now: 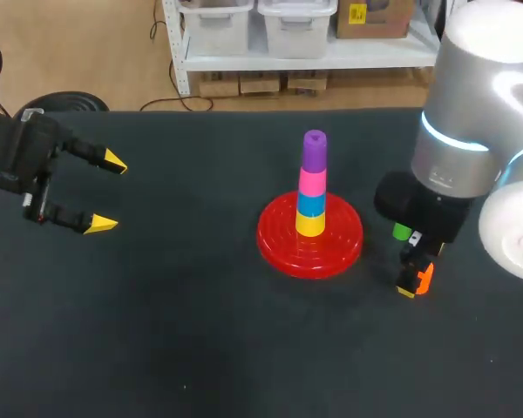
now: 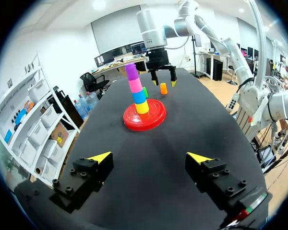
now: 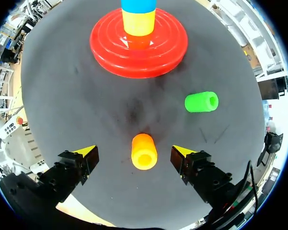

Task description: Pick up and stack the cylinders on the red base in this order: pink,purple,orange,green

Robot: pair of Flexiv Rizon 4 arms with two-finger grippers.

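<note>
Right gripper [image 3: 134, 150] spread wide around upright orange cylinder [image 3: 144, 152], not touched. Left gripper [image 1: 107, 192] spread wide, nothing held. 4 cylinders [image 1: 312, 185] stacked on red base [image 3: 105, 48].

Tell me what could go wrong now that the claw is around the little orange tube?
The orange tube sits loose between the right gripper's open fingers; an off-centre squeeze might knock it away. The green tube is close beside it and could be bumped. The tower on the red base is already four pieces tall, so adding another may nudge it crooked.
</note>
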